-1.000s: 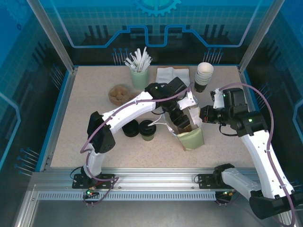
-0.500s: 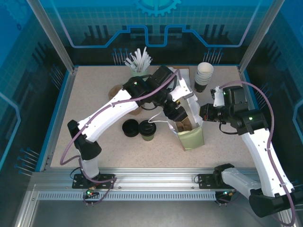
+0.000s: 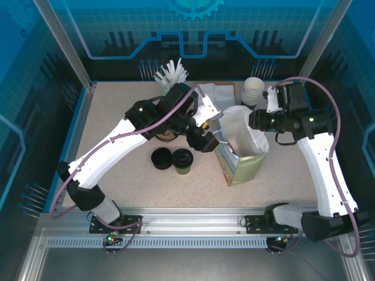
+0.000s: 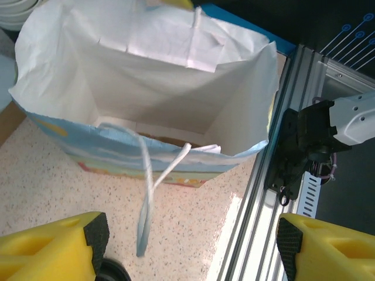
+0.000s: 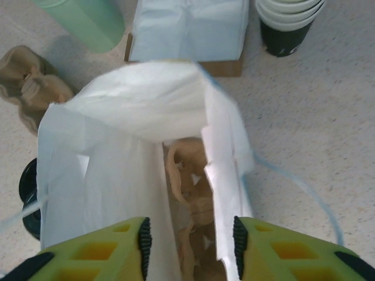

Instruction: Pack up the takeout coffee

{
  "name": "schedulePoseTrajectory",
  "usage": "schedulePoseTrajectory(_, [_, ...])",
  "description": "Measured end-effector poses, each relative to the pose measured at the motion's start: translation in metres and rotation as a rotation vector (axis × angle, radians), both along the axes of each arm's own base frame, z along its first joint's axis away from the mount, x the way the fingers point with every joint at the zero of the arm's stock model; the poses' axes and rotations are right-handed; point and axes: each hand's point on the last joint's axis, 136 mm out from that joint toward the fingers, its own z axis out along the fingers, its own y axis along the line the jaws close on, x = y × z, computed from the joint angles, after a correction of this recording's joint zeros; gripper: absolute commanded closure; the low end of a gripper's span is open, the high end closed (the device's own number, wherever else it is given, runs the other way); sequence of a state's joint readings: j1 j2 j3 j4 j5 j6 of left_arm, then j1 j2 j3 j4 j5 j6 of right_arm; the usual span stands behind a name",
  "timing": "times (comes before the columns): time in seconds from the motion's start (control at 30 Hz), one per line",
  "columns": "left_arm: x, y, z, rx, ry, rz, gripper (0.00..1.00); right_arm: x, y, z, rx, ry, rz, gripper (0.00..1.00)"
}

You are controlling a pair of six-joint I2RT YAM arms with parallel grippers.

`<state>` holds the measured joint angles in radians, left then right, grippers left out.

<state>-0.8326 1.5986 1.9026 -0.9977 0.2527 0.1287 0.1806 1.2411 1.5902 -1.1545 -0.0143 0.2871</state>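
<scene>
One takeout coffee (image 3: pixel 183 160): lidded, upright on desk (image 3: pixel 105 111), 9 o'clock of paper bag (image 3: pixel 240 170).
Left tool (image 4: pixel 190 240): fingers spread wide, empty, beside bag.
Right tool (image 5: pixel 187 240): fingers parted, bag wall between.

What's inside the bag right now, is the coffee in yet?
Inside the bag lies something brown and crumpled, like pulp cardboard. The bag's white walls cover the rest of the bottom. The lidded coffee cup stands on the table outside.

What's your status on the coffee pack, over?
Left gripper open, empty, beside bag. Right gripper open above bag's rim. Takeout coffee lidded, upright on table, not yet bagged. Handle dangles outside bag wall.
</scene>
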Motion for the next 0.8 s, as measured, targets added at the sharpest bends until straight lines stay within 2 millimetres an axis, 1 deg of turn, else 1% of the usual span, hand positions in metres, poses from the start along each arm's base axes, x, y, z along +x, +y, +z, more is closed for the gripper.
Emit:
schedulePoseTrajectory(0.07, [0.0, 0.005, -0.003, 0.005, 0.003, 0.009, 0.22, 0.005, -0.005, 0.003, -0.025, -0.003, 0.007, 0.49])
schedulePoseTrajectory(0.13, [-0.002, 0.009, -0.004, 0.005, 0.005, 0.016, 0.21, 0.01, -0.008, 0.003, -0.046, -0.002, 0.02, 0.45])
schedulePoseTrajectory(0.23, [-0.005, 0.014, -0.004, -0.002, 0.009, 0.028, 0.21, 0.019, -0.009, -0.003, -0.067, 0.021, 0.059, 0.42])
schedulePoseTrajectory(0.33, [-0.008, 0.017, -0.002, -0.012, 0.007, 0.033, 0.2, 0.033, -0.006, -0.012, -0.073, 0.06, 0.095, 0.39])
schedulePoseTrajectory(0.4, [-0.009, 0.018, -0.002, -0.015, 0.005, 0.034, 0.2, 0.04, -0.004, -0.024, -0.074, 0.1, 0.125, 0.38])
schedulePoseTrajectory(0.53, [-0.011, 0.021, -0.005, -0.011, 0.009, 0.034, 0.2, 0.049, 0.002, -0.045, -0.069, 0.169, 0.175, 0.37])
schedulePoseTrajectory(0.63, [-0.013, 0.022, -0.006, -0.01, 0.01, 0.034, 0.2, 0.053, 0.007, -0.056, -0.059, 0.204, 0.206, 0.41])
schedulePoseTrajectory(0.73, [-0.013, 0.023, -0.006, -0.011, 0.01, 0.035, 0.2, 0.054, 0.01, -0.067, -0.045, 0.242, 0.232, 0.51])
schedulePoseTrajectory(0.8, [-0.013, 0.023, -0.006, -0.011, 0.012, 0.036, 0.2, 0.056, 0.011, -0.074, -0.041, 0.264, 0.247, 0.6])
